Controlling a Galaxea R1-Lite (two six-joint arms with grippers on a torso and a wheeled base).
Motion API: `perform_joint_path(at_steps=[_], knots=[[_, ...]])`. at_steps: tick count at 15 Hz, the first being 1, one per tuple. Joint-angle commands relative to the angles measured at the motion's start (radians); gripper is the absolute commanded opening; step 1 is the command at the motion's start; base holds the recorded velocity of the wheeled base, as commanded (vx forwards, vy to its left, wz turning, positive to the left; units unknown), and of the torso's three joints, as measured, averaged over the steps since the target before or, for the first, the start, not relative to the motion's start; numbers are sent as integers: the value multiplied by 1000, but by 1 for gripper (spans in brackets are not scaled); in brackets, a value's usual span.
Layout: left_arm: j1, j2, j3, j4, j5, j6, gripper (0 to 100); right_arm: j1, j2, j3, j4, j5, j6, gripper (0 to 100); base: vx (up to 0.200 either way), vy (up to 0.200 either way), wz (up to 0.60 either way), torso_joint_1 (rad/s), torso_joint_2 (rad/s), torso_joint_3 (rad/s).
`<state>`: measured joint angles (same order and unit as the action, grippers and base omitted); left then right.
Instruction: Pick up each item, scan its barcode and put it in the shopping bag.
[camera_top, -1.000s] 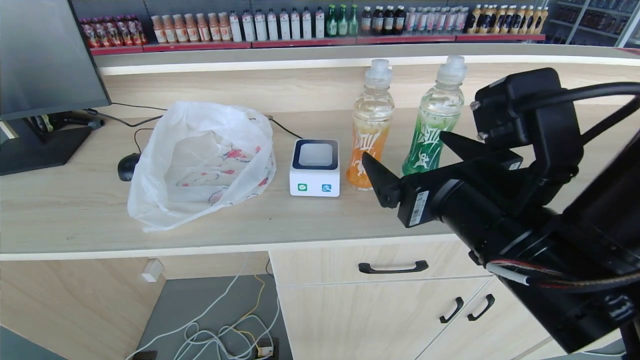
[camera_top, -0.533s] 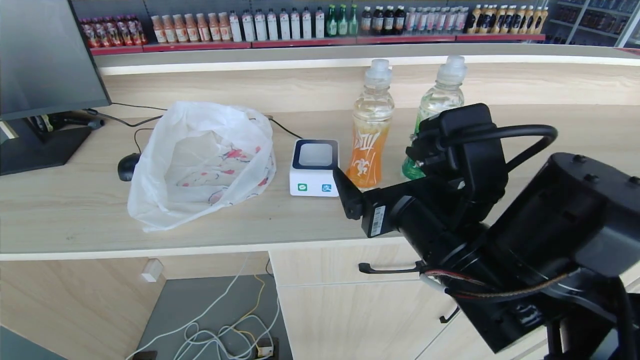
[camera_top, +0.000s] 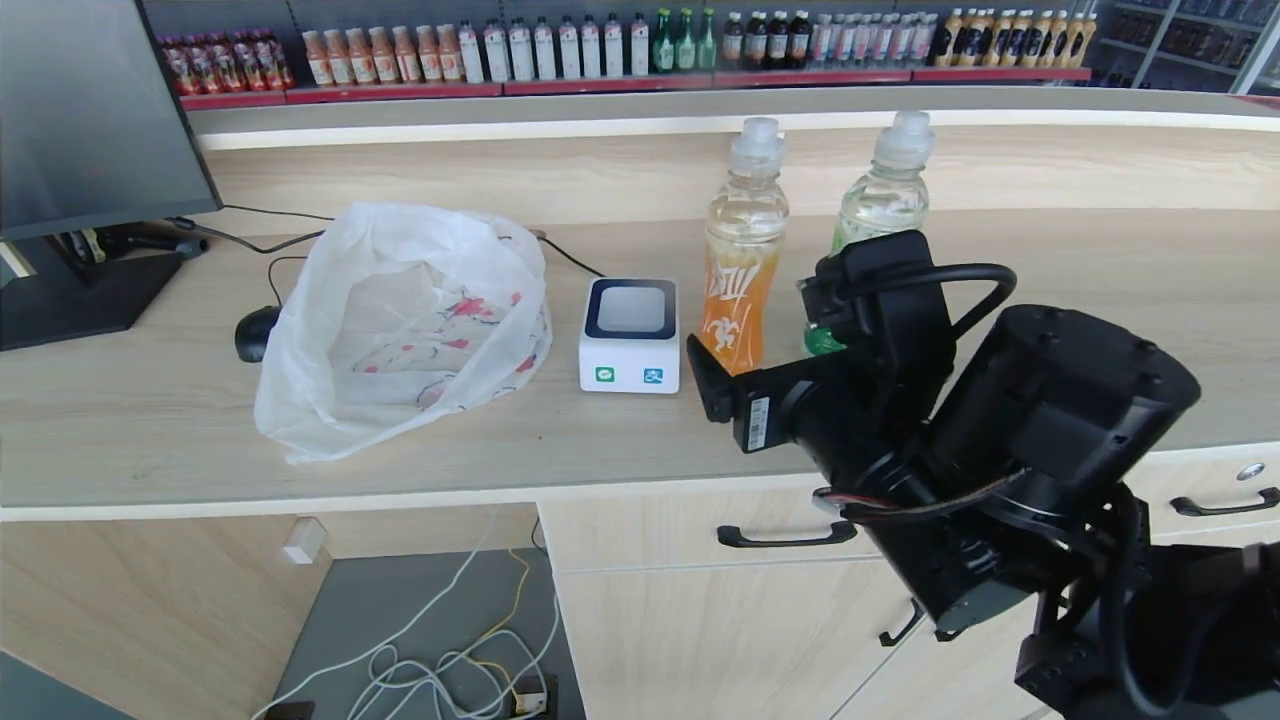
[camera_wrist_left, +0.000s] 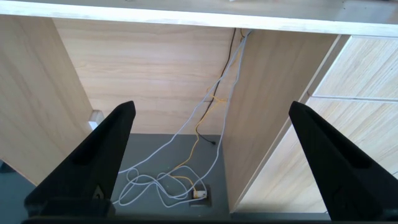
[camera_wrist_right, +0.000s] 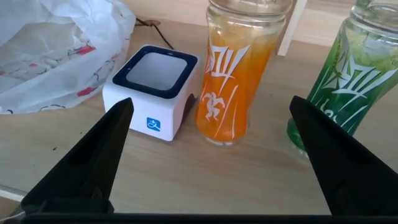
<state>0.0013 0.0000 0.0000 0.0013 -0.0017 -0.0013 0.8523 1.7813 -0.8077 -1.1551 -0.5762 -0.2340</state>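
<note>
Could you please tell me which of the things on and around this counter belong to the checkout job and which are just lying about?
Belong to the job:
orange bottle
green bottle
barcode scanner
shopping bag

Just lying about:
monitor
mouse
loose cables on the floor
shelf bottles at the back

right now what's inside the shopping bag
The shopping bag gapes open: only its own white, red-printed plastic is visible inside. Crumpled folds hide its bottom. The orange bottle and green bottle stand outside, on the counter.
</note>
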Motion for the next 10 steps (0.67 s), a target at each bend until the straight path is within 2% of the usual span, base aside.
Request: perform_joint_path(at_steps=[1, 5, 10], knots=[[0, 0, 0, -1, 0, 0, 100, -44, 9, -11, -2, 10, 4, 100, 0, 0, 0, 0, 0, 0], [0, 0, 0, 0, 0, 0, 100, -75, 58, -97, 0, 32, 18, 100, 0, 0, 0, 0, 0, 0], [0, 0, 0, 0, 0, 0, 100, -121, 79, -110, 0, 50, 19, 100, 0, 0, 0, 0, 0, 0]])
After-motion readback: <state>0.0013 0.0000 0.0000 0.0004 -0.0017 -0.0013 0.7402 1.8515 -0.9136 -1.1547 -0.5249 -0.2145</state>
